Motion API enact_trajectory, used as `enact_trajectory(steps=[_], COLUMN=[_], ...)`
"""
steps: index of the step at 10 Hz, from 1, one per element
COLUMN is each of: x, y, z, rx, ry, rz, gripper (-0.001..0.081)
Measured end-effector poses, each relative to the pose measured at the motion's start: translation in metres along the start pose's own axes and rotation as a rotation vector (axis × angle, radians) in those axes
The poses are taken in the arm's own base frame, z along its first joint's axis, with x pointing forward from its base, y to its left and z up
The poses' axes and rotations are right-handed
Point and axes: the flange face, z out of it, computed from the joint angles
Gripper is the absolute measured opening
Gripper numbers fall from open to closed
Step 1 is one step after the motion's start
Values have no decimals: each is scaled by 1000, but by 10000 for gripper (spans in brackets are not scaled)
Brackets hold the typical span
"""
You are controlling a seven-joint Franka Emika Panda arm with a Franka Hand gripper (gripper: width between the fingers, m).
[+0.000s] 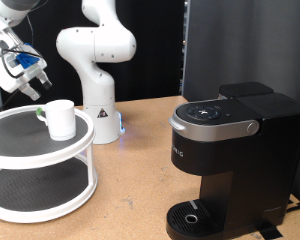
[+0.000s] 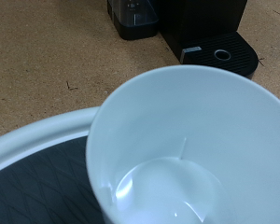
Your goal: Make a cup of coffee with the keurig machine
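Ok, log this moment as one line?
gripper: above cup, not holding | cup: upright, empty, on two-tier stand | keurig machine: lid closed, drip tray bare

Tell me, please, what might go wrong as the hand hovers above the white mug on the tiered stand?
1. The plain white cylindrical mug sits near the edge of the round white two-tier stand; a nudge from the hand might tip it off.
2. The black boxy coffee machine stands far across the table, so carrying is long.

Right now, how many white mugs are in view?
1. The plain white cylindrical mug stands on the top tier of the round white two-tier stand, at the exterior view's left. Others may be hidden.
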Motion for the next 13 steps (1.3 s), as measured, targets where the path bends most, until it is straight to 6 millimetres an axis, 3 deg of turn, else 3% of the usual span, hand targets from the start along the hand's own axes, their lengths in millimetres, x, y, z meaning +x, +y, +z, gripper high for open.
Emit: enact_trajectory(steps=[1,2,8,13], x=[-3,-7,-10,-19], y=[1,3,13,23], z=[1,3,25,49], rx=[-7,-15,-84,-73], ry=[8,21,132,109], rz=[-2,-1,61,36], gripper=[745,789,803,803])
